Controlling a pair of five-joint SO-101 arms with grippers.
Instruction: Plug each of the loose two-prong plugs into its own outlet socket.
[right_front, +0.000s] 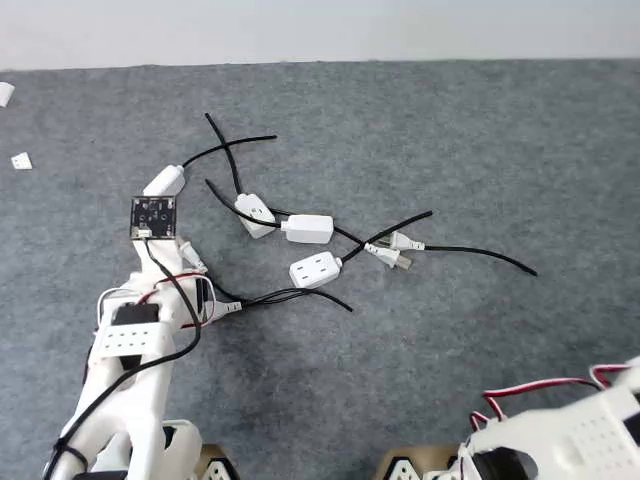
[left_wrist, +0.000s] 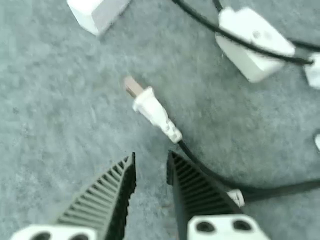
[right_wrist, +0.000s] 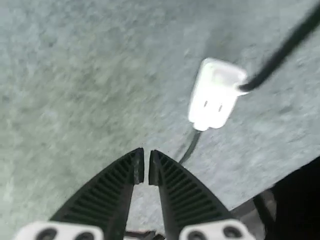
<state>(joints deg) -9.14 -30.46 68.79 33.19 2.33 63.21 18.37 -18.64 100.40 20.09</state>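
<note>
Two arms sit at the near edge of the grey felt table (right_front: 480, 150): the left arm (right_front: 125, 380) stretched in toward the tangle, the right arm (right_front: 570, 430) low at the near corner. The step in hand, as I judge it, is picking up the nearest loose plug (left_wrist: 152, 107). It lies flat on the felt just beyond the left gripper (left_wrist: 150, 161), whose jaws stand a little apart with nothing between them. Its prongs point away from the gripper, and its black cable (left_wrist: 187, 151) runs back beside one finger. To do this well, the jaws should probably widen, come down over the white body rather than the prongs or cable, and close across its sides, leaving the prongs free for a socket. The right gripper (right_wrist: 145, 157) has its jaws all but together, empty, over bare felt, with a two-slot socket (right_wrist: 215, 97) lying near it.

Three white sockets (right_front: 307, 228) cluster mid-table. Black cables cross over and between them, and they could snag or drag a socket along as the plug is lifted. Two more plugs (right_front: 405, 240) lie just right of the cluster, touching or nearly so, and another socket (right_front: 165, 182) lies beyond the left arm's wrist. Smallest, two white scraps (right_front: 21, 160) rest at the far left edge
</note>
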